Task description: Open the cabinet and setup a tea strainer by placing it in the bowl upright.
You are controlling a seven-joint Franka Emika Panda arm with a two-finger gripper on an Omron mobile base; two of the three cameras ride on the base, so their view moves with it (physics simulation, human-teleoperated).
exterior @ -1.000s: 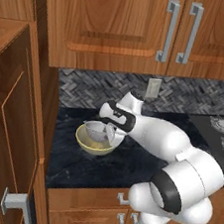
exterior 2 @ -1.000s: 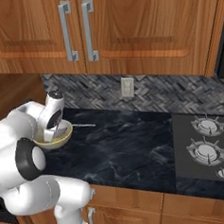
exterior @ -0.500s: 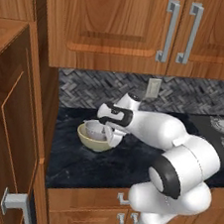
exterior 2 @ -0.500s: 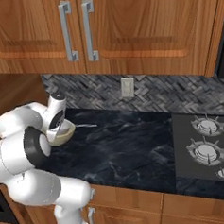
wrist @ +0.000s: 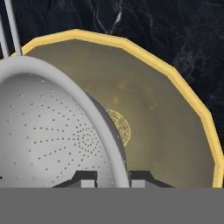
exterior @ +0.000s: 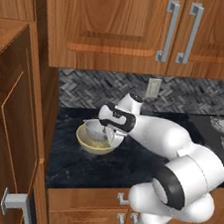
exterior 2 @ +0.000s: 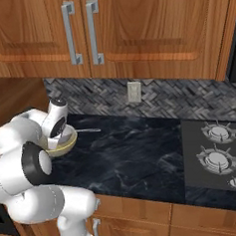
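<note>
The beige bowl with a yellowish rim stands on the dark counter, left of the arm. The silvery perforated tea strainer sits inside it, open side up and leaning slightly. My gripper reaches in from the right and is shut on the strainer's rim. In the hand view the two fingertips pinch the strainer's wall, with the bowl behind it. Whether the strainer rests on the bowl's floor is hidden. The cabinet door stands open in the left foreground. In the right base view the hand covers most of the bowl.
Wall cabinets with silver handles hang above the counter. An outlet is on the tiled backsplash. Gas burners lie at the counter's right. The black counter stretches between the bowl and the stove.
The hand has sunk a little but hardly moved sideways. The elbow has swung up and right. The grip stays shut.
</note>
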